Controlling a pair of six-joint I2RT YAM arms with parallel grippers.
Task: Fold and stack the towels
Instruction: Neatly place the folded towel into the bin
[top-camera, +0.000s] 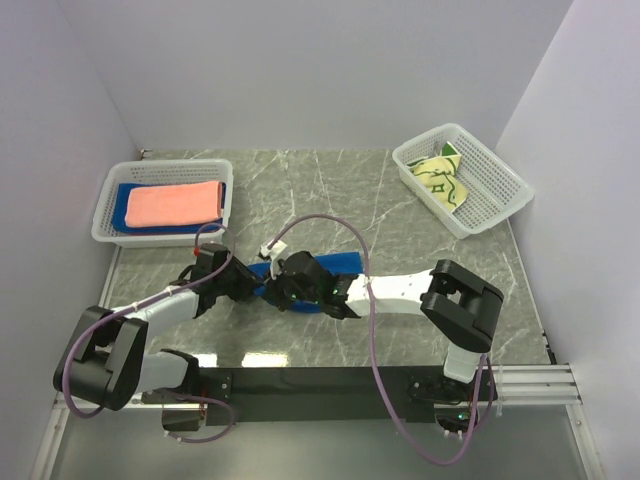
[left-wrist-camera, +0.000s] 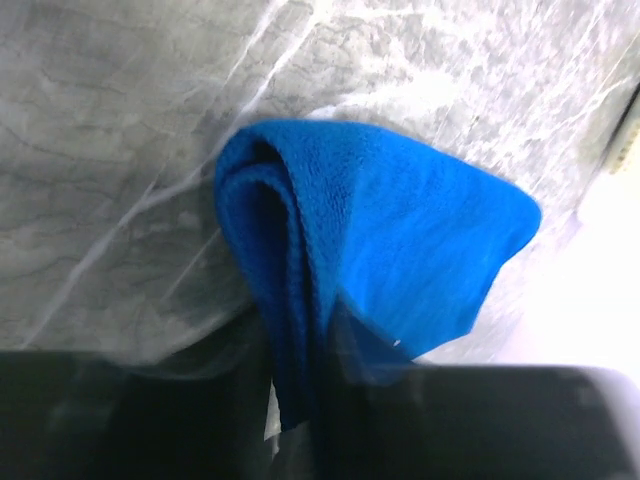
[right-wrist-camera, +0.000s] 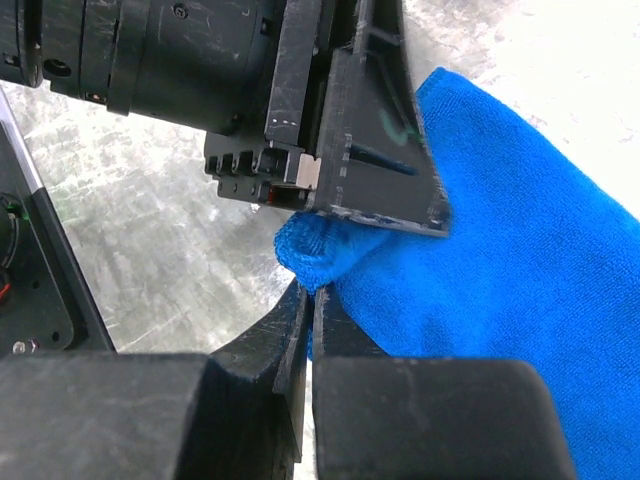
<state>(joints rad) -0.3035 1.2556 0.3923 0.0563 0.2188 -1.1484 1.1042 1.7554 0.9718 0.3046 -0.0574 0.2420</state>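
A royal blue towel (top-camera: 345, 262) lies partly folded on the marble table near its front middle, and both grippers meet at its left end. My left gripper (top-camera: 252, 285) is closing on a doubled fold of this towel (left-wrist-camera: 400, 230); its jaws (left-wrist-camera: 300, 390) pinch the hanging cloth. My right gripper (top-camera: 283, 290) is shut on the towel's rolled edge (right-wrist-camera: 500, 280), jaws (right-wrist-camera: 318, 300) pressed together. The left gripper's body (right-wrist-camera: 350, 150) sits right above that edge. A salmon-pink towel (top-camera: 175, 203) lies folded on another blue towel (top-camera: 122, 205). The pale yellow towel (top-camera: 440, 178) lies crumpled.
The white lattice basket (top-camera: 105, 215) at the back left holds the salmon and blue towels. A second white basket (top-camera: 500, 180) at the back right holds the yellow one. Purple cables (top-camera: 340, 225) loop over the table's middle. White walls enclose three sides.
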